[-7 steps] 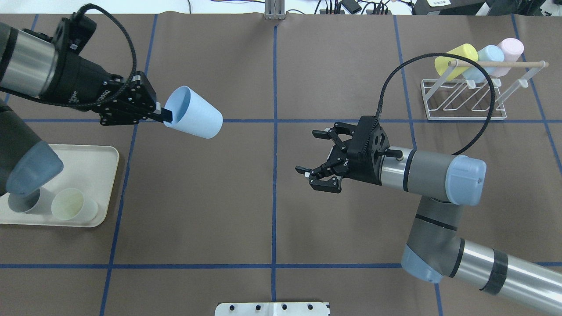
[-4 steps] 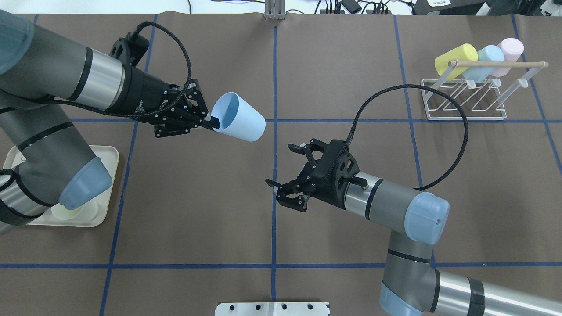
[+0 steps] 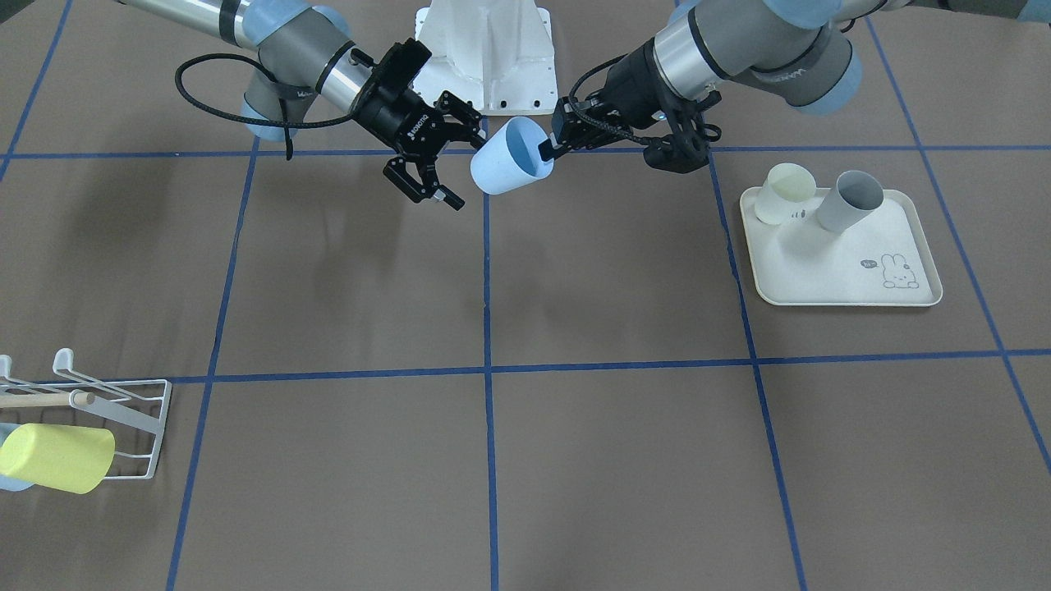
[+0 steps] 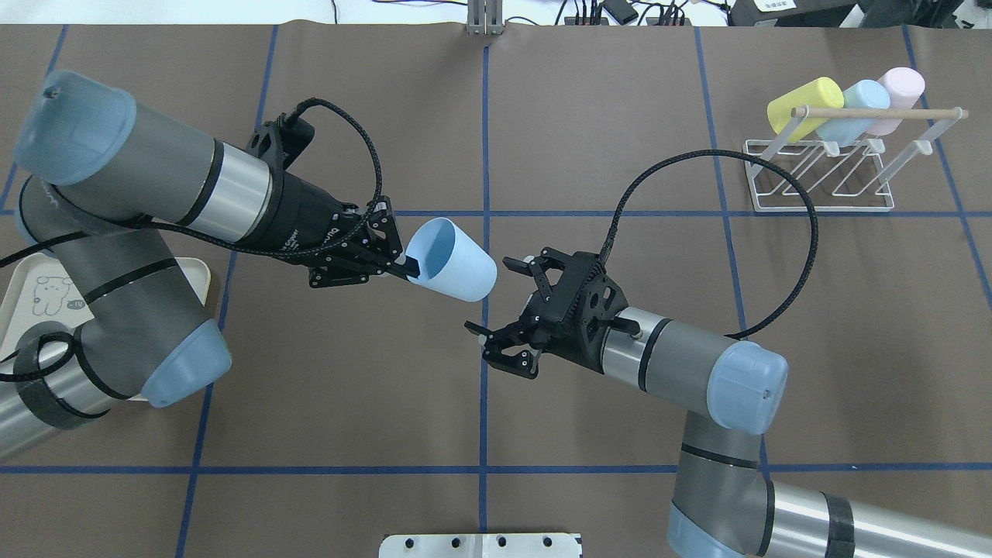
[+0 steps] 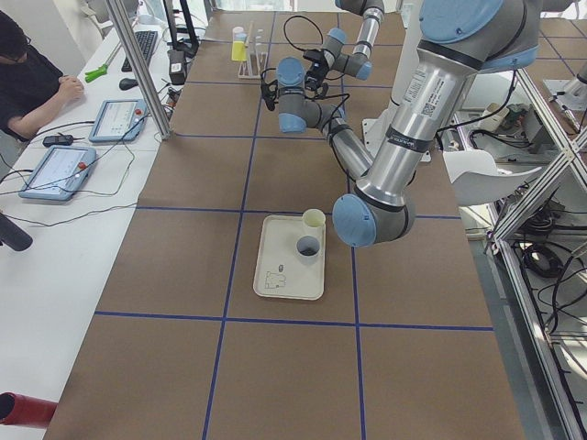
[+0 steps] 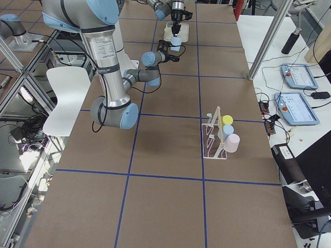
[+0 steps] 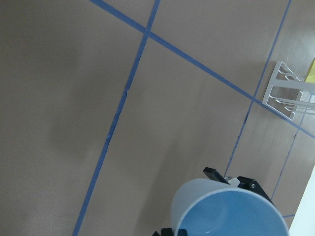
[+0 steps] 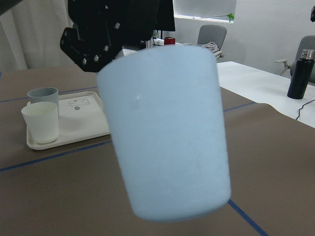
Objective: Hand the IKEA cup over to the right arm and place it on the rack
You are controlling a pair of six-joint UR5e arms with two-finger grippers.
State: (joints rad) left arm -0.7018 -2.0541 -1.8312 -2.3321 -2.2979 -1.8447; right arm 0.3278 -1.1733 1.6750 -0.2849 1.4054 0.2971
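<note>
handover not done yet, i reckon we're abt a third in. left gripper (image 4: pixel 409 268) pinches the rim of the light-blue cup (image 4: pixel 457 271), one finger inside. cup hangs in the air over the middle of the table (image 4: pixel 589 139), base pointing at the right gripper (image 4: pixel 491 297). right gripper's fingers are spread wide, just beside the cup's base, not touching afaict. left to do: right closes on cup, left lets go, then carry to the rack (image 4: pixel 814 208), far right, w/ three cups (image 4: pixel 864 97) on it.
</note>
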